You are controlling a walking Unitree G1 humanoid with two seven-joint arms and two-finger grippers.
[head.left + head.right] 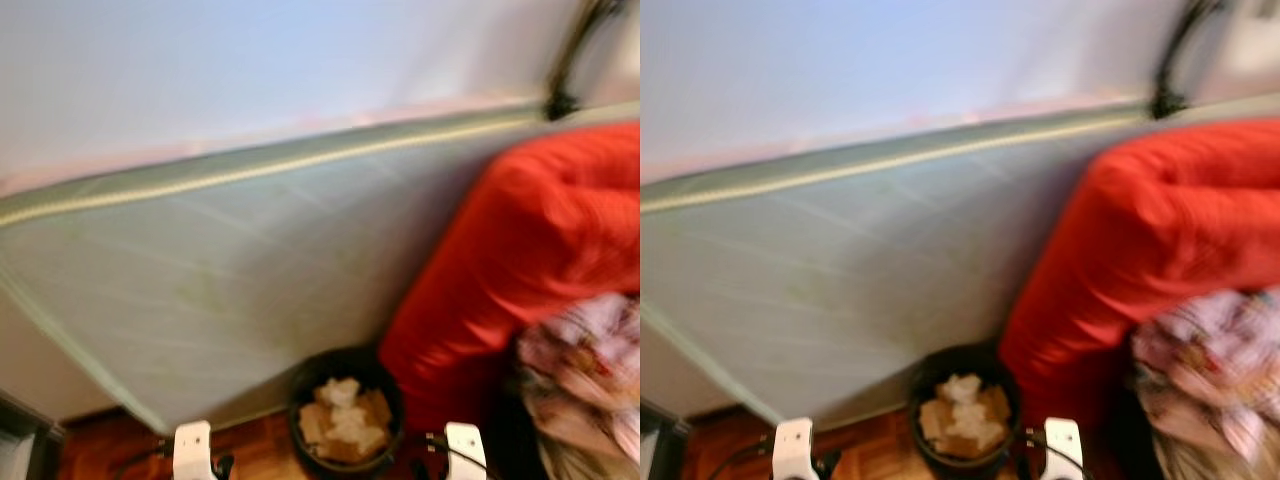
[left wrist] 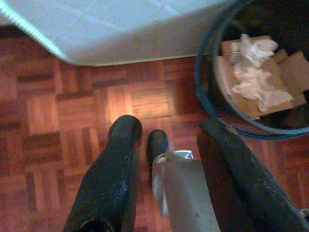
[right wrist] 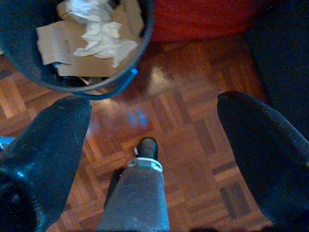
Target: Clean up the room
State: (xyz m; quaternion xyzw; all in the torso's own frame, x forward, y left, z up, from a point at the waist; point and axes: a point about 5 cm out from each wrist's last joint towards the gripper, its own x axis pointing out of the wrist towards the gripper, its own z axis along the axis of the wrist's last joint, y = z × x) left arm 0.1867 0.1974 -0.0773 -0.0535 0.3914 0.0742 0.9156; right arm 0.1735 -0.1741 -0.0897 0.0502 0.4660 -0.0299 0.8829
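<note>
A black waste bin (image 1: 345, 418) stands on the parquet floor, holding flat cardboard pieces and crumpled white tissue (image 2: 253, 72). It sits just below me, between my two arms. My left gripper (image 2: 169, 126) hangs open over the wood floor beside the bin (image 2: 212, 104), with nothing between its fingers. On the bin's other side, my right gripper (image 3: 154, 101) is open wide above the floor and is also empty; the bin's rim (image 3: 113, 87) lies just beyond its fingers. The head views are blurred.
A pale green mattress (image 1: 230, 290) leans against the wall behind the bin. A big red cushion or blanket (image 1: 520, 260) rests to the bin's right, with a patterned cloth heap (image 1: 585, 370) beside it. A black cable (image 1: 570, 60) hangs on the wall.
</note>
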